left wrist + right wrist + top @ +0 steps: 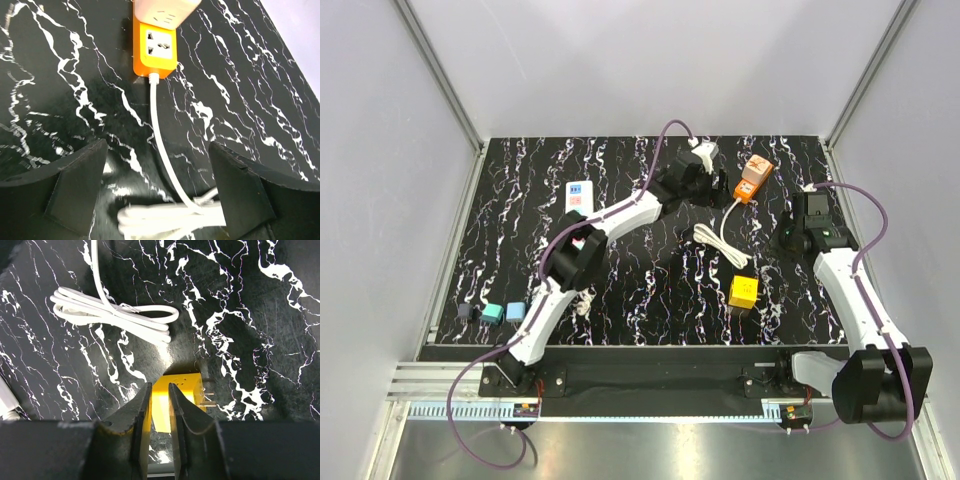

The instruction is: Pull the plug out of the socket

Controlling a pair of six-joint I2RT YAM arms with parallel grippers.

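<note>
A white strip with small coloured squares lies at the back left, partly hidden by my left arm. A yellow plug [743, 292] with bare metal prongs lies loose on the table, far from the strip. In the right wrist view it [187, 387] rests just beyond my right gripper [160, 386], whose jaws stand a narrow gap apart with nothing between them. My left gripper [157, 150] is wide open over a coiled white cable [170, 217]. It faces the socket, an orange outlet block [156, 47].
The orange outlet block [752, 178] sits at the back right and its white cable [712, 240] runs toward the yellow plug. Three small cubes [491, 313] line the front left edge. Grey walls enclose the table on three sides.
</note>
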